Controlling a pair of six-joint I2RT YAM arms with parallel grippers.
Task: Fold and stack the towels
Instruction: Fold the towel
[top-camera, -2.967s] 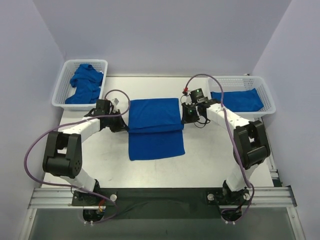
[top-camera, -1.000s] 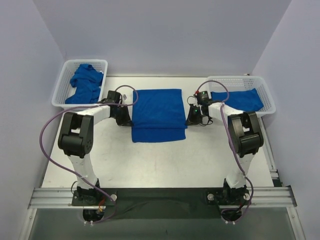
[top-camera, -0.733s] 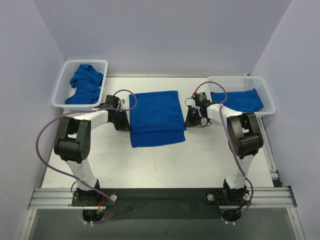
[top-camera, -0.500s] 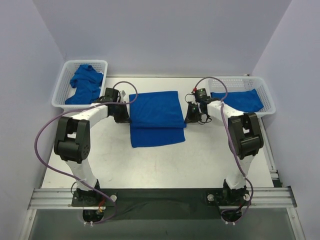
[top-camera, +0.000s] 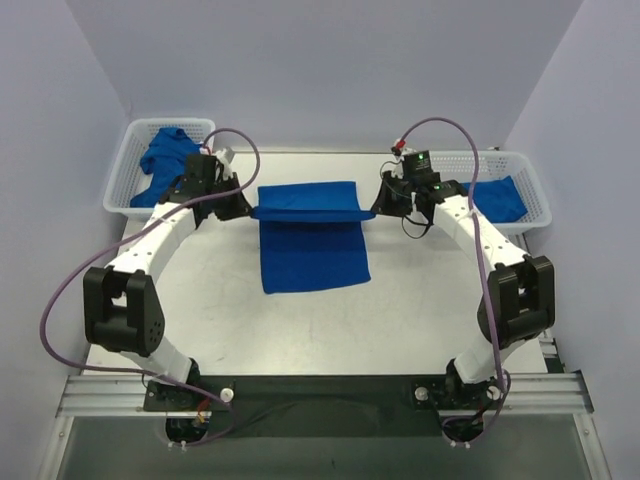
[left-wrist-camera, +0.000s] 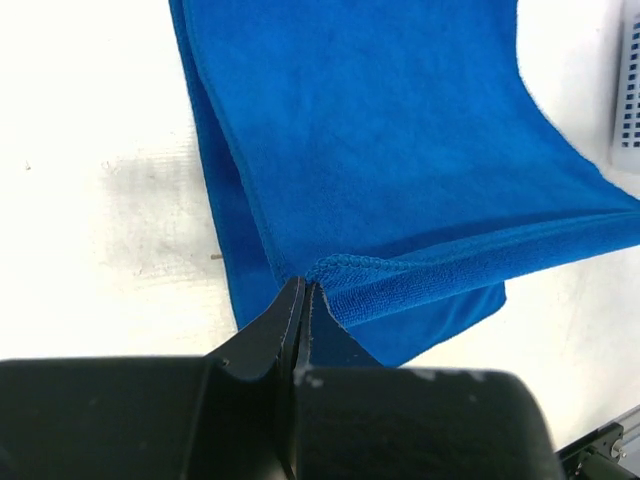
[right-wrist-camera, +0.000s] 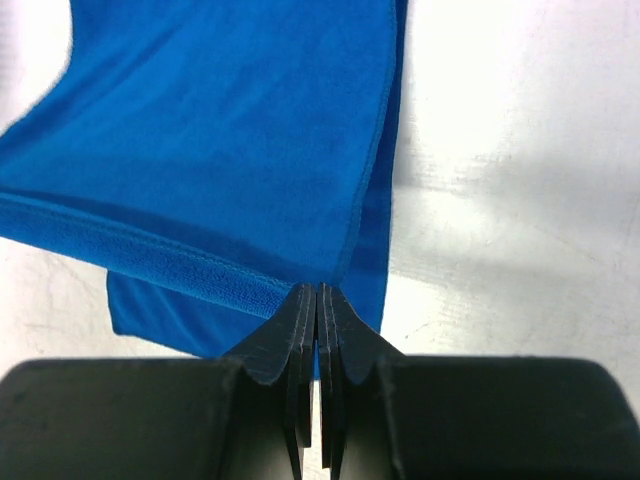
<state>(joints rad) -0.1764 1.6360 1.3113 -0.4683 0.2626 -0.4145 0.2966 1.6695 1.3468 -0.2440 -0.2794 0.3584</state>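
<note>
A royal-blue towel (top-camera: 310, 250) is held up by the near edge of its top layer between the two grippers, sagging in a band, while its lower part lies flat on the table. My left gripper (top-camera: 248, 207) is shut on the towel's left corner, where its tips (left-wrist-camera: 303, 290) pinch the doubled edge of the towel (left-wrist-camera: 380, 130). My right gripper (top-camera: 376, 207) is shut on the right corner, tips (right-wrist-camera: 317, 290) pressed together over the hem of the towel (right-wrist-camera: 230, 130). More towels (top-camera: 168, 165) lie crumpled in the left basket. A folded towel (top-camera: 497, 198) lies in the right basket.
A white mesh basket (top-camera: 122, 205) stands at the back left and another white mesh basket (top-camera: 480, 158) at the back right. The pale table (top-camera: 320, 330) runs to the rail at the near edge. Purple cables loop over both arms.
Both grippers have risen with the near edge of the towel's top layer, lifting it off the table. Both arms have stretched out from their bent poses. The towel's near part stays on the table.
</note>
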